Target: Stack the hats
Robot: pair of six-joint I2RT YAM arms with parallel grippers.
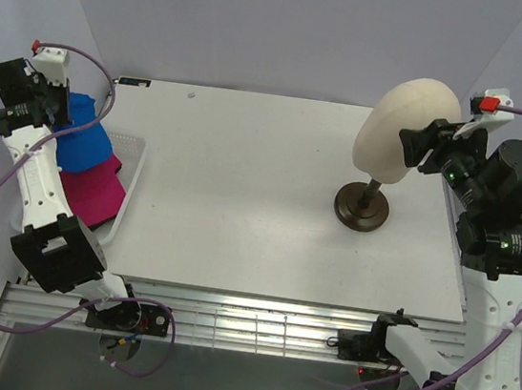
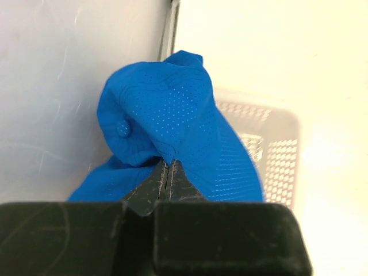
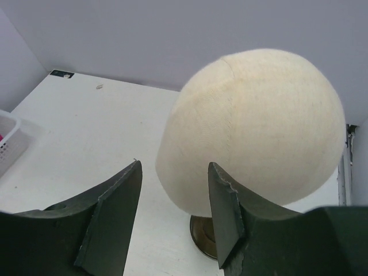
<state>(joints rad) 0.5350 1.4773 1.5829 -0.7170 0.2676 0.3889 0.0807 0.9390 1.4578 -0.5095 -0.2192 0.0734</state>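
- the left gripper has its jaws pinched together on the royal blue fabric baseball cap, which bunches at their tips
- the right gripper has its jaws apart and empty, with the cream mannequin head just ahead of them

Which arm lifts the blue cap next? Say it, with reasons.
Left. The left end effector is shut on the blue cap at the basket; the right end effector hangs open by the mannequin head.

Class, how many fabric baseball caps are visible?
2: royal blue fabric cap, pinched by the left gripper; magenta pink fabric cap beside it in the white plastic basket. Others may be hidden.
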